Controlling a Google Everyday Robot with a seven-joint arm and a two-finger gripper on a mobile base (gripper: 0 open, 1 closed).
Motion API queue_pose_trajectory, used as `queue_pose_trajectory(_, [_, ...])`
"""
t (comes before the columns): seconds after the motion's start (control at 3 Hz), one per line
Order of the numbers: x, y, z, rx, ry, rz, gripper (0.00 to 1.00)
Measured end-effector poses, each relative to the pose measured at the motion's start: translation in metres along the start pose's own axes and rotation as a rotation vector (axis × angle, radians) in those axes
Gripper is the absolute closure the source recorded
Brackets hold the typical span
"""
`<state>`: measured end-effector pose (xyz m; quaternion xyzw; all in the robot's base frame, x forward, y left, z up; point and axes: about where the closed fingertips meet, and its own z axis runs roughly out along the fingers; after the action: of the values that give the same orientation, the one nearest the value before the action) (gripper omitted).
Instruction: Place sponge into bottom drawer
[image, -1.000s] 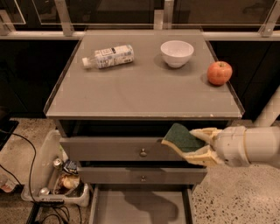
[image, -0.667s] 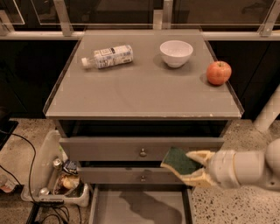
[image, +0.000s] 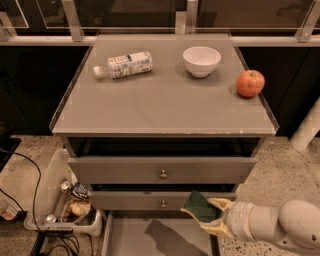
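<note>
Over the right side of the open bottom drawer (image: 131, 238), the gripper (image: 197, 209) hangs with its 2 fingers (image: 212, 229) closed around the sponge (image: 201, 205), green face showing.

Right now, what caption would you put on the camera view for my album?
The pincer holds the sponge above the open bottom drawer.
</note>
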<state>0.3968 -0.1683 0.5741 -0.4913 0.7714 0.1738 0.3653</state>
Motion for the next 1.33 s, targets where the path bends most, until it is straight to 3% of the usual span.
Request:
queue_pose_trajectory(0.33, [0.004, -0.010, 0.004, 0.042, 0.003, 0.004, 1.00])
queue_pose_trajectory(0.67, [0.004, -0.010, 0.004, 0.042, 0.003, 0.004, 1.00])
queue_pose_trajectory(1.0, [0.008, -0.004, 0.024, 0.010, -0.015, 0.016, 1.00])
queue_pose_trajectory(1.33, [0.032, 0.012, 0.087, -0.061, -0.047, 0.027, 1.00])
